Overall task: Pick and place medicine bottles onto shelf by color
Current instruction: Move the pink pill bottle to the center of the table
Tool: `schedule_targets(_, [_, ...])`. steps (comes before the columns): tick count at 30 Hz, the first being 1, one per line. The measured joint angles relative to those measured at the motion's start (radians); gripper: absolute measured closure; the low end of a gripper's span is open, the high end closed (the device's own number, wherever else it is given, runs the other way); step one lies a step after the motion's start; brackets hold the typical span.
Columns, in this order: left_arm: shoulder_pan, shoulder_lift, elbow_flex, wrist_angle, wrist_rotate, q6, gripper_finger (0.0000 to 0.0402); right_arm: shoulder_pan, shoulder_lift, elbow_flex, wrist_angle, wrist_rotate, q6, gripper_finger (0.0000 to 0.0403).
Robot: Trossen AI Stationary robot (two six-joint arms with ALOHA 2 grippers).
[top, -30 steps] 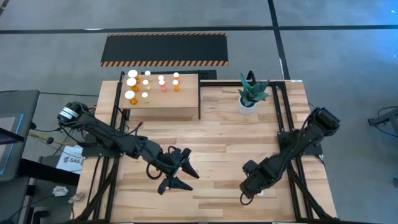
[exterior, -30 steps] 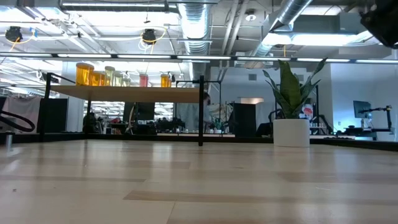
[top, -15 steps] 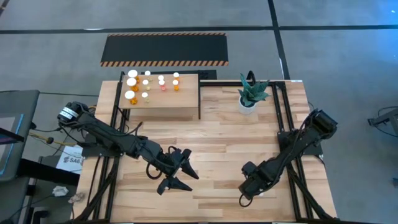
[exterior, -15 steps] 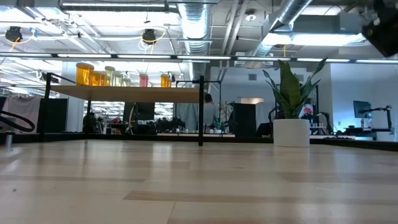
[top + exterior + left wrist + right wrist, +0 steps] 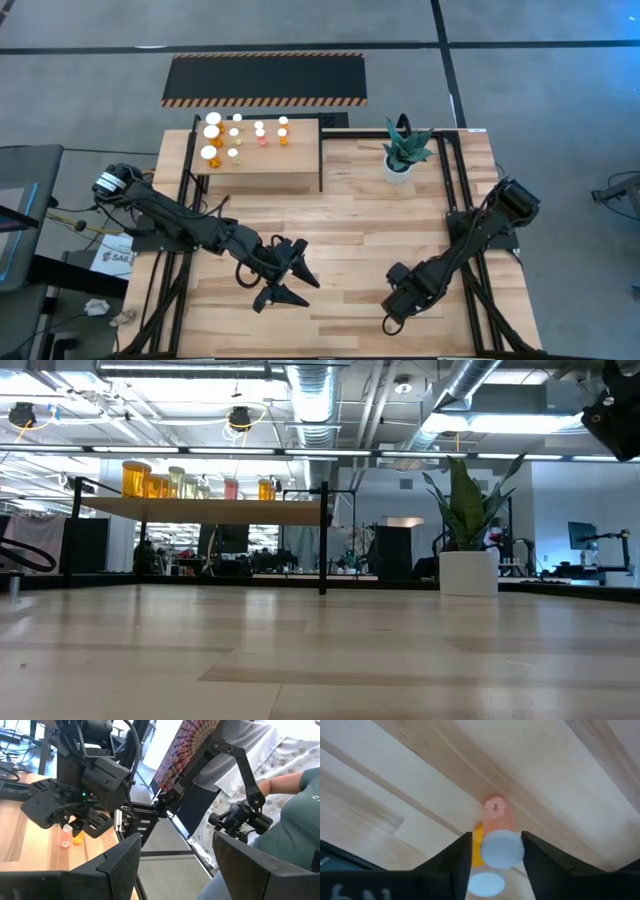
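Observation:
Several medicine bottles with white caps stand on the light-wood shelf at the table's far left. Near the table's near right edge, a pinkish bottle and an orange bottle stand close together on the wood. My right gripper points down over them, closing on the pinkish one. My left gripper hovers level above the table's middle left, open with nothing between its fingers. My right gripper has the pinkish bottle's white cap between its two fingers, one on each side, coming from above and pointing down. The bottle's pinkish body reaches down to the table top below the cap. The orange bottle shows as a sliver beside one finger.
A white pot with a green plant stands at the far right of the table. A black mat with orange-striped edges lies on the floor beyond the shelf. A person sits beyond the table's near edge.
My right gripper has sunk a little toward the table and the near edge, over the two bottles.

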Motion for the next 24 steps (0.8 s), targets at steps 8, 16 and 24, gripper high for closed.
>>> schedule_targets(8, [0.0,0.0,0.0,0.001,-0.001,0.0,0.0164,-0.002,-0.001,0.0,-0.001,0.0,-0.012,0.0294])
schedule_targets(16, [0.0,-0.004,0.0,-0.034,0.003,-0.025,0.0164,-0.077,0.0,0.026,-0.021,0.0,-0.119,0.0266])
schedule_targets(24, [-0.011,-0.01,0.0,-0.064,0.029,-0.07,0.0164,-0.279,0.0,0.097,-0.012,0.063,-0.367,0.0275])
